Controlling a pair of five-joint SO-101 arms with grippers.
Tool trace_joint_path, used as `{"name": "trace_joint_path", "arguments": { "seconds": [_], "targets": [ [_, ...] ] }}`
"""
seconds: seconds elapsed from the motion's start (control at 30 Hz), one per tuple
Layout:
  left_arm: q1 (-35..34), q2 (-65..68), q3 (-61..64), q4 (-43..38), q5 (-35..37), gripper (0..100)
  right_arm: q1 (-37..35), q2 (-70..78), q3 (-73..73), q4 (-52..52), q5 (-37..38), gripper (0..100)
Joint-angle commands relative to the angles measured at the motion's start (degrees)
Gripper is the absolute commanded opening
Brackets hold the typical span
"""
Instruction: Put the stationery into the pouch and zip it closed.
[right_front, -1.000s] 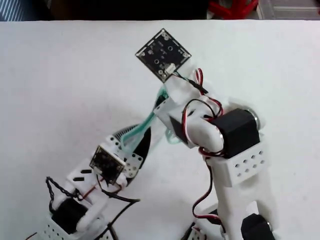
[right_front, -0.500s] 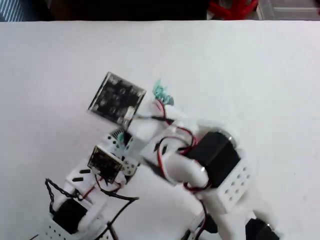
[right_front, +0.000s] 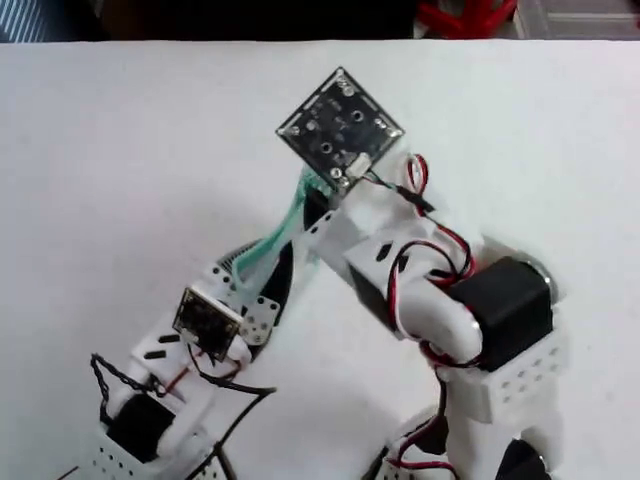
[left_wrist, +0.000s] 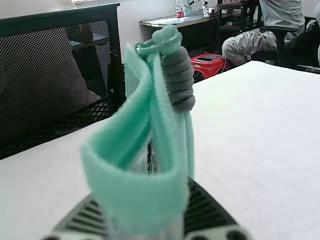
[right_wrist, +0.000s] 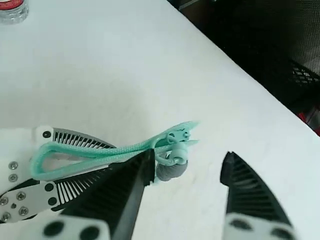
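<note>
Right gripper (right_wrist: 189, 157), spread wide just beside the grey zip pull (right_wrist: 172, 170), should be closed squarely on it while the pouch (left_wrist: 137, 185), pinched in the left gripper (left_wrist: 145, 222) near-left of the table (right_front: 120, 150) middle, is braced.

Left hand (right_wrist: 97, 159) apparently clamped shut, right hand (right_wrist: 189, 155) spread open

The table (right_front: 120, 130) has a plain white top. A clear bottle (right_wrist: 11, 10) seems to stand on it, well apart from the green pouch (right_wrist: 115, 150).
</note>
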Motion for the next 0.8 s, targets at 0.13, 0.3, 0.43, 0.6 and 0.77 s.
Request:
{"name": "trace_joint_path", "arguments": {
  "seconds": [0.13,0.3,0.43,0.6,0.77],
  "targets": [
    [-1.54,0.31,0.26,-0.88,-0.88,2,-3.3,1.89,2.37,0.13,4.48,24.6],
    [-1.63,0.31,0.26,-0.88,-0.88,2,-8.04,-3.03,7.74,0.48,25.05,24.6],
    [-1.71,0.31,0.26,-0.88,-0.88,2,-8.92,-2.86,11.78,0.13,28.04,24.5],
    [-1.63,0.31,0.26,-0.88,-0.97,2,-1.98,-0.4,11.87,-1.98,34.11,24.5],
    [-1.54,0.31,0.26,-0.88,-0.97,2,-0.31,-0.66,10.73,-1.8,36.13,24.5]
  ]
}}
